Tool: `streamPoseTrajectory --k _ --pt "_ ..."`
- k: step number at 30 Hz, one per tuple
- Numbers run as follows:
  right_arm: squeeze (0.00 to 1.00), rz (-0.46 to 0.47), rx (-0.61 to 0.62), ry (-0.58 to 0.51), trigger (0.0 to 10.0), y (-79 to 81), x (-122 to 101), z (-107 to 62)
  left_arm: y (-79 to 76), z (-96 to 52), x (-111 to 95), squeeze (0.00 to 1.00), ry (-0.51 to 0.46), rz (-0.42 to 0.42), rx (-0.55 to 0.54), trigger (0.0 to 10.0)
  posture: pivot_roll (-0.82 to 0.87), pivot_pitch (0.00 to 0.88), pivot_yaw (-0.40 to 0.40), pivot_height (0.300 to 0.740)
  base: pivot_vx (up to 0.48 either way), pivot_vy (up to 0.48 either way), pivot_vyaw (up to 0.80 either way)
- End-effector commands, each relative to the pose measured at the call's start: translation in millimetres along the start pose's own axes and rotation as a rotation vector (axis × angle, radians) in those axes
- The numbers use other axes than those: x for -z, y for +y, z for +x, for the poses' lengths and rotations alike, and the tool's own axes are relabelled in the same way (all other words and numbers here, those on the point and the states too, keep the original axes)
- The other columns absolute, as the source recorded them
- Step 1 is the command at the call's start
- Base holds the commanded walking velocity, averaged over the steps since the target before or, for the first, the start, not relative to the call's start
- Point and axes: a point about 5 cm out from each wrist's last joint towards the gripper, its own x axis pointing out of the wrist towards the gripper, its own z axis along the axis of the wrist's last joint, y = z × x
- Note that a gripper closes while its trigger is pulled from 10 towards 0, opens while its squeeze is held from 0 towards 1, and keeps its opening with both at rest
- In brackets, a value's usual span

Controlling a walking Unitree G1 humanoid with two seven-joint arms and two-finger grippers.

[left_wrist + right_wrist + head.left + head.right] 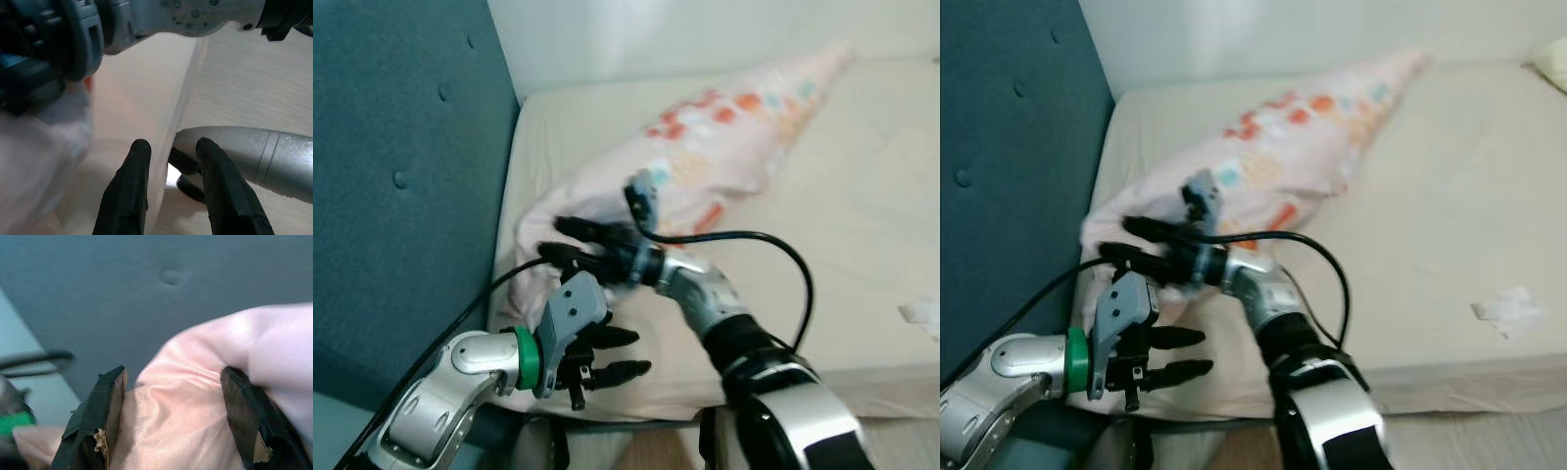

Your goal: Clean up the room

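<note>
The pillow (705, 157) was blurred, and its near corner was hidden behind the right gripper (570, 245). A white scrap (1508, 310), perhaps a tissue, was too blurred to tell.

Two silver arms end in black two-fingered grippers: left gripper (617, 352), right gripper (566, 240). The left wrist carries a green ring (526, 358) and grey housing. Black cables (773, 245) loop along both arms.

This was a bedroom in a home. A bed (862, 245) with a cream sheet stood against a padded teal headboard (401, 176), and a pink pillow (724, 137) with orange and blue flowers lay on it.
</note>
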Motion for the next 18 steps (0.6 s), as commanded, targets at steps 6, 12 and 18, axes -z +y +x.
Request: streamPoseTrajectory --k 6,12,18 --pt "0.0 0.094 0.654 -0.095 10.0 -43.9 31 -97.0 -1.7 6.5 2 0.0 -0.008 -0.017 -0.001 10.0 -0.05 0.189 0.102 0.596 0.0 0.0 0.0" --pt "0.0 0.251 1.132 -0.081 10.0 -32.5 95 -163.9 17.7 -6.7 13 0.0 0.082 0.083 -0.065 10.0 -0.04 0.18 0.127 0.596 0.0 0.0 0.0" --pt "0.0 0.226 1.425 -0.052 10.0 -30.9 103 -213.8 54.5 1.5 15 0.0 0.093 0.06 -0.326 10.0 -0.06 0.173 0.131 0.596 0.0 0.0 0.0"
